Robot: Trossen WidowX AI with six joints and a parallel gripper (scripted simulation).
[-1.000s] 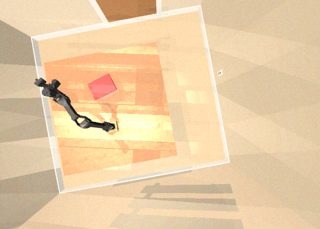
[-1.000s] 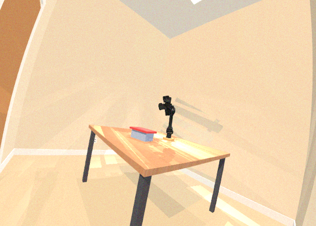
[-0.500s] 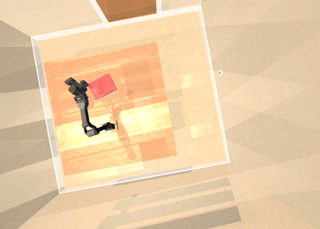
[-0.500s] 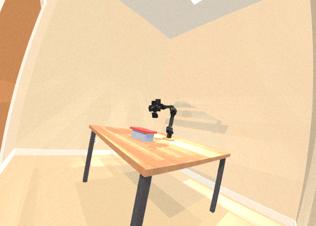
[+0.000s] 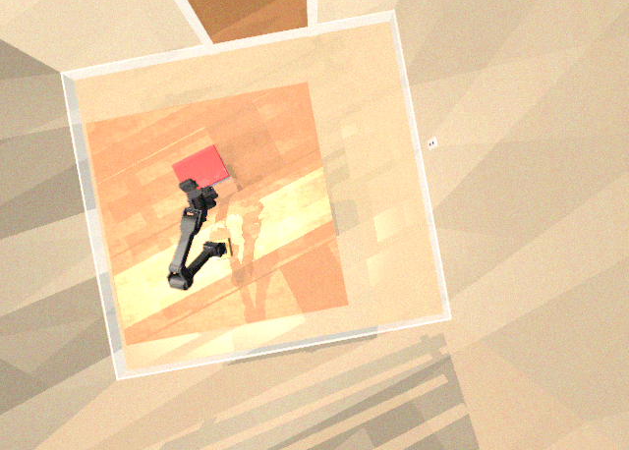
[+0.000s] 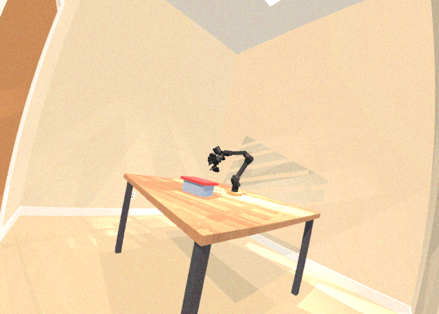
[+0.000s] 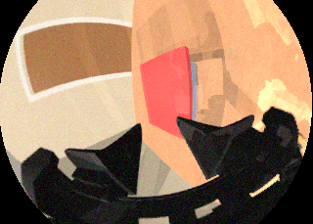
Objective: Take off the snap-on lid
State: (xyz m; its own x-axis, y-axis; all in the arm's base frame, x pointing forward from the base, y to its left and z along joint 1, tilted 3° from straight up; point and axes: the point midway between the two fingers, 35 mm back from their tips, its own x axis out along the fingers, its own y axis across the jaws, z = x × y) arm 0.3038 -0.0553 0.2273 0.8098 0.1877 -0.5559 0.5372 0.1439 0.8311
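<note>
The red lid point(image 5: 200, 163) point(image 6: 199, 180) point(image 7: 166, 89) sits flat on top of the blue-grey storage box point(image 6: 197, 189) point(image 7: 195, 94), which stands on the wooden table point(image 5: 289, 125) point(image 6: 226, 222). Only a thin strip of the box's side shows in the wrist view. My gripper point(image 6: 212, 164) point(image 7: 158, 122) is partly open and empty. It hangs in the air above the lid's arm-side end, clear of it. In the wrist view the lid lies beyond the fingertips, partly behind the right finger. In the top view the arm's hand covers the lid's lower edge.
The arm's base point(image 6: 234, 192) stands on the table beside the box, with the arm point(image 5: 186, 237) point(image 6: 243, 167) arching up from it. The table's edge point(image 6: 159, 206) runs past the box's far side from the base. A brown door point(image 5: 254, 3) and walls surround the table.
</note>
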